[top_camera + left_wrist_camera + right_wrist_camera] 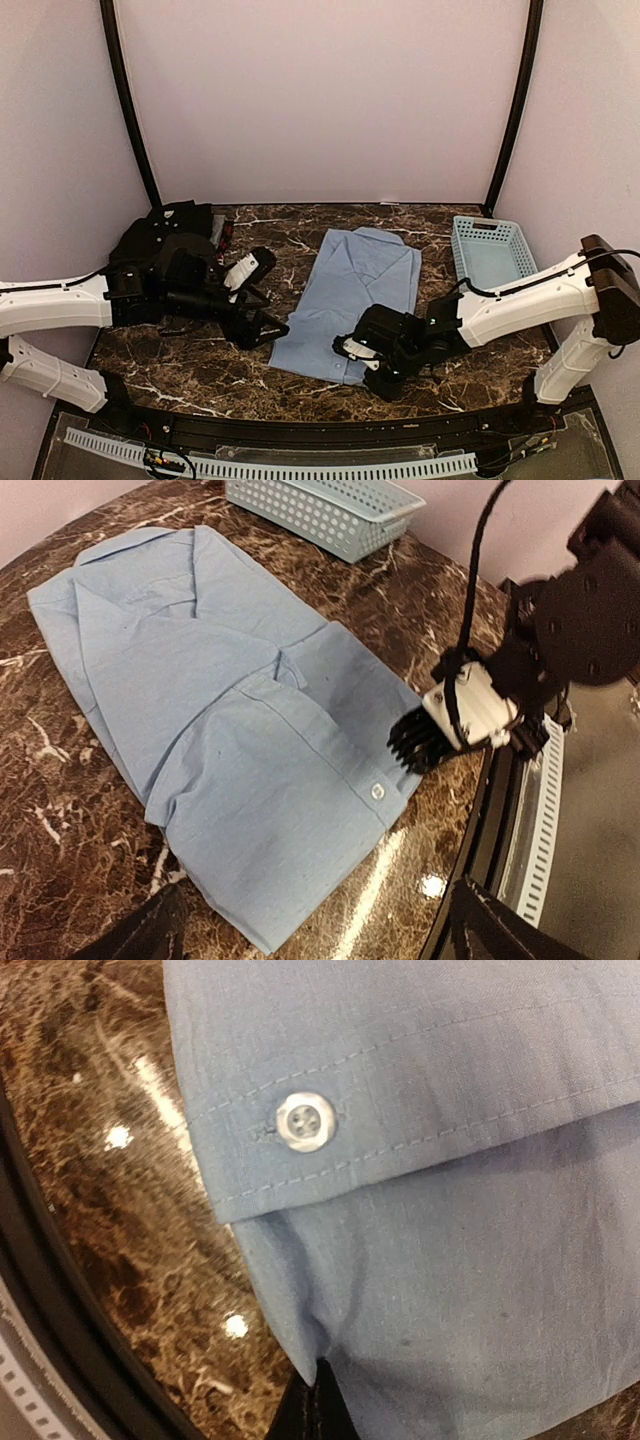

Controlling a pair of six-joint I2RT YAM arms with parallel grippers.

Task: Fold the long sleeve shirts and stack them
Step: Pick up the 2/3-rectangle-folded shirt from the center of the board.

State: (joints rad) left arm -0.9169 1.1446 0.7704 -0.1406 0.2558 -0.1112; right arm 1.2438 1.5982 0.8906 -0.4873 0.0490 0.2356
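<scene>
The light blue shirt (352,292) lies folded flat in the middle of the marble table, collar at the far end. It also fills the left wrist view (220,730) and the right wrist view (450,1210). My right gripper (366,352) sits at the shirt's near right corner, and its fingers (318,1412) are shut on a puckered edge of the hem below a buttoned cuff. It also shows in the left wrist view (420,742). My left gripper (268,296) is open and empty just left of the shirt's near left edge. The black shirt (165,235) lies folded at the back left.
A pale blue lattice basket (490,250) stands at the back right, also in the left wrist view (320,510). The table's black front rim (320,425) runs in front of both grippers. Curved black poles stand at the back corners.
</scene>
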